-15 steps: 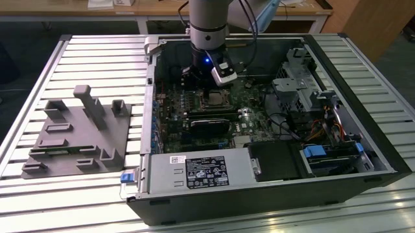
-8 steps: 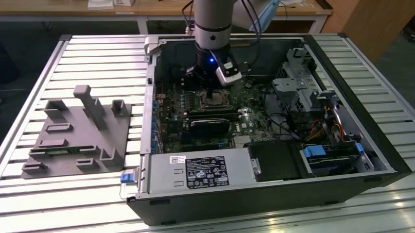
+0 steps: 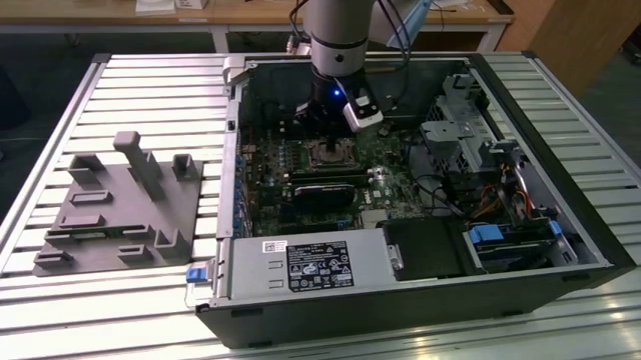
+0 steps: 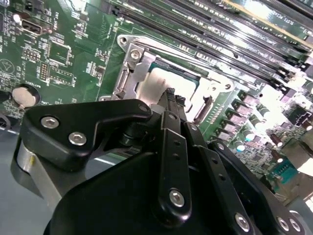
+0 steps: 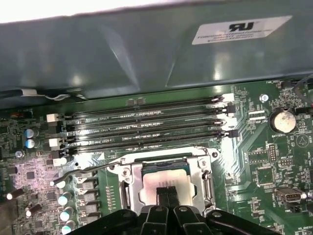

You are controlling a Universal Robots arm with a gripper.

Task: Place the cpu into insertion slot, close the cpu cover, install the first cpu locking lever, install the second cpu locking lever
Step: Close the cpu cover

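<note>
Exterior view: your gripper [image 3: 329,141] hangs low inside the computer case [image 3: 401,309] | second wrist view: fingers [image 4: 169,105] pressed together, gripping nothing, tips at the cpu [image 4: 149,85] | first wrist view: cpu cover [image 5: 203,180] lies flat, framing the cpu.

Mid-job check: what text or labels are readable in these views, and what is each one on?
Nothing reads reliably.
Exterior view, black label on the power supply: print too small.
First wrist view, white sticker on the case wall: print too small.
First wrist view, white lettering on the green board by the memory slots: too small.
</note>
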